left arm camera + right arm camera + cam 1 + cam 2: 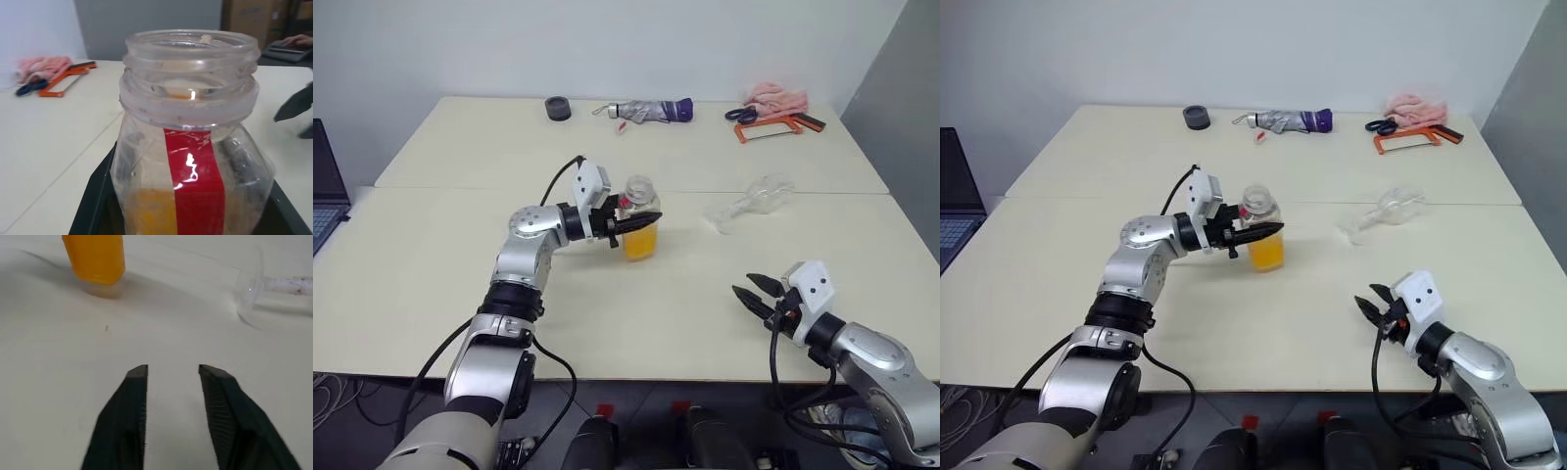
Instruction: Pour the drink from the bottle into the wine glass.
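The bottle (641,217) is held upright above mid-table with no cap on its mouth, and the orange drink (641,241) fills its lower half. My left gripper (632,225) is shut on the bottle from the left, at the height of its red label strip (195,181). The wine glass (756,200) lies on its side to the right of the bottle, with its foot (248,294) towards me. Near the table's front right edge my right gripper (172,373) is open over bare table, with nothing between its fingers and well short of both bottle and glass.
At the back of the table lie a black round object (558,108), a folded umbrella (652,111), blue scissors (740,115), an orange hacksaw (770,127) and a pink cloth (775,96). A laptop (325,188) sits at the far left. A seam (460,188) joins two tabletops.
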You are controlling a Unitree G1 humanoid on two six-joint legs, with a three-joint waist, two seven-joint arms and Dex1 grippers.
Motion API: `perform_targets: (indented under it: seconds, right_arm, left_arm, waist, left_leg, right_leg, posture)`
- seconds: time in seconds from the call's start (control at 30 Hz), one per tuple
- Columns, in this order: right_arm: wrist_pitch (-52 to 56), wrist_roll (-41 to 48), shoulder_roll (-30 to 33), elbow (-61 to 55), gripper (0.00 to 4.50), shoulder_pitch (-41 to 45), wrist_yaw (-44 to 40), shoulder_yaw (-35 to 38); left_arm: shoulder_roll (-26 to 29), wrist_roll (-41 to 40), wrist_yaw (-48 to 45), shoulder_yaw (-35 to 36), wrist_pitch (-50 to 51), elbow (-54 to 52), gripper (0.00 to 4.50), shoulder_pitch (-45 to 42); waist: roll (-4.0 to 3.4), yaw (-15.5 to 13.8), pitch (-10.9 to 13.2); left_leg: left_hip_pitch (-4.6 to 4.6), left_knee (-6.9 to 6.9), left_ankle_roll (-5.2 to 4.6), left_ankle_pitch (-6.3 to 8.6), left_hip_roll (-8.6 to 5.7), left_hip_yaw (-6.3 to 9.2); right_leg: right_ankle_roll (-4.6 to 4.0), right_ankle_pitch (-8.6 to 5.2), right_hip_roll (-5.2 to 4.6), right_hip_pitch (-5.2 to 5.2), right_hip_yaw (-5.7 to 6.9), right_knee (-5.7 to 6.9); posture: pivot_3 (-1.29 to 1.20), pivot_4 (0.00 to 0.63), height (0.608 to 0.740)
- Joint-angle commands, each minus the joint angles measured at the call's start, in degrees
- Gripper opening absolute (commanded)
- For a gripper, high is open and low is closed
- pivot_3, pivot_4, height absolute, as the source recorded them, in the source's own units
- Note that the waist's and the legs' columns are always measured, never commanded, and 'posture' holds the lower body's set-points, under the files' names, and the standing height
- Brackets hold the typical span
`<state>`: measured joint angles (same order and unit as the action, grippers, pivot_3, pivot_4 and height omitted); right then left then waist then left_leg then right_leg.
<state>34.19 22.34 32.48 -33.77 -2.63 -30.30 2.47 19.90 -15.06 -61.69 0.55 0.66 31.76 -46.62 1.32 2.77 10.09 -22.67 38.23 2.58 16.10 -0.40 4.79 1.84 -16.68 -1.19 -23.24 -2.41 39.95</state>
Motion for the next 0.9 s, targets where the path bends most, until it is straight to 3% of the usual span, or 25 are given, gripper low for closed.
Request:
perform_targets:
  seconds: [0.03,0.23,0.53,0.87,0.9]
  right_arm:
    - [2.13,2.58,0.47,-3.92,2.96,5.44,-2.51,-3.37]
    - [4.13,1.23,-3.56,-0.28,2.96,19.93,-2.78,-11.75]
    - [1.59,-7.01,-15.75,13.77,2.96,36.86,-0.47,-23.25]
    - [-0.3,-11.55,-20.45,17.94,2.96,40.19,-1.86,-26.62]
    - [-0.19,-11.6,-20.69,17.87,2.96,40.12,-1.84,-26.54]
  left_arm:
    - [1.47,2.06,10.57,4.41,-4.04,1.06,1.71,-1.19]
    - [4.92,5.0,28.14,10.1,-6.46,8.42,1.71,-2.74]
    - [9.75,7.06,39.94,13.3,-9.54,18.51,1.71,-3.32]
    - [10.44,6.26,41.68,14.87,-11.78,28.87,1.71,-5.94]
    - [10.33,6.11,41.79,15.07,-11.44,29.66,2.06,-5.99]
  waist:
    - [0.0,0.09,0.0]
    - [0.04,0.26,0.01]
    - [0.1,0.06,-0.03]
    - [0.24,0.01,-0.12]
    - [0.24,0.08,-0.12]
  left_leg:
    - [0.04,0.0,0.0,0.0,0.01,-0.01]
    - [0.04,0.02,0.0,0.0,0.0,0.0]
    - [-0.1,0.04,0.24,-0.14,-0.02,0.08]
    - [-0.08,0.04,0.25,-0.14,-0.06,0.11]
    - [-0.07,0.04,0.25,-0.14,-0.06,0.1]
  right_leg:
    - [0.0,0.0,0.01,0.0,-0.02,0.0]
    - [0.0,0.0,0.0,-0.02,0.0,0.01]
    - [0.0,0.02,-0.23,-0.16,0.08,0.03]
    - [-0.01,0.02,-0.26,-0.16,0.18,0.07]
    - [-0.01,0.02,-0.25,-0.16,0.17,0.07]
  posture:
    - [0.0,0.15,0.74]
    - [0.0,0.15,0.74]
    - [0.0,0.15,0.74]
    - [0.0,0.15,0.74]
    - [0.0,0.15,0.74]
